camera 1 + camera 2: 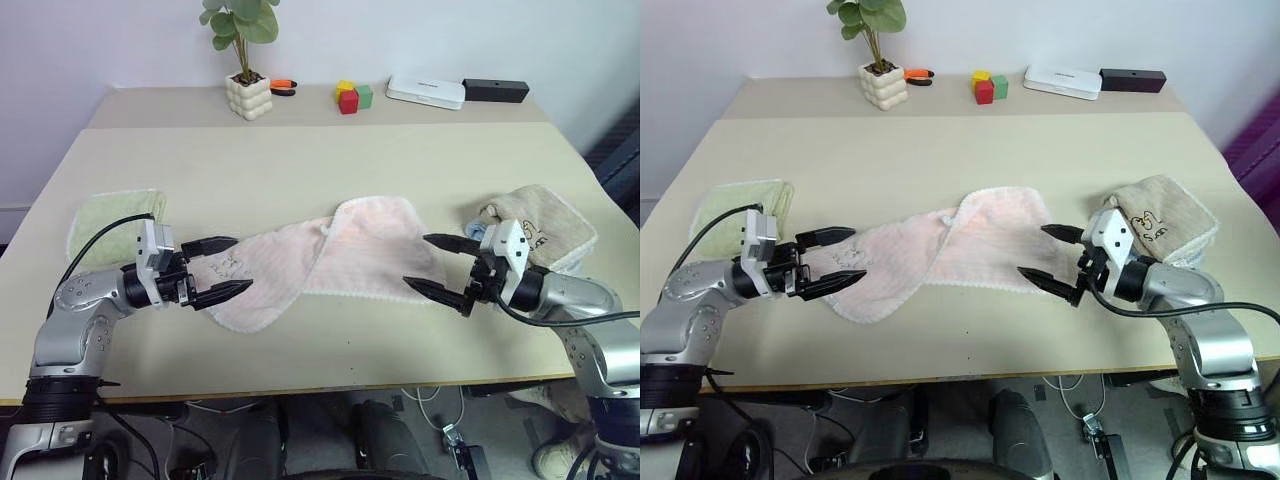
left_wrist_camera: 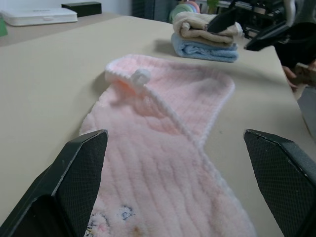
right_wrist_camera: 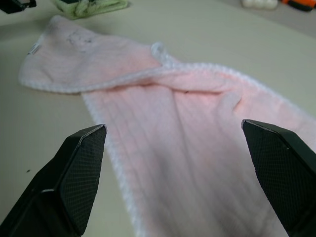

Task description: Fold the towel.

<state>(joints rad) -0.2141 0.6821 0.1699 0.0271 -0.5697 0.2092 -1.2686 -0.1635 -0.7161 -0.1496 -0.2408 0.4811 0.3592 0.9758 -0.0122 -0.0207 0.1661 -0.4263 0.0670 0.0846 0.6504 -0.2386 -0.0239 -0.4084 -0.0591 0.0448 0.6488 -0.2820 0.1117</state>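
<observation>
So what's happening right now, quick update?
Both grippers, left and right, open, holding nothing. Pink towel lies crumpled between them. Nothing in the way.

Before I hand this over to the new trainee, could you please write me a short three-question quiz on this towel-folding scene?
1. True or false: the left gripper is shut on the pink towel.
2. Which lies nearest the right gripper? A) the green towel B) the beige towel C) the potted plant
3. Fill in: the beige towel rests on a folded ___ towel.

Key
1. False: both grippers are open, one at each end of the towel, and neither grips it.
2. B
3. blue
</observation>
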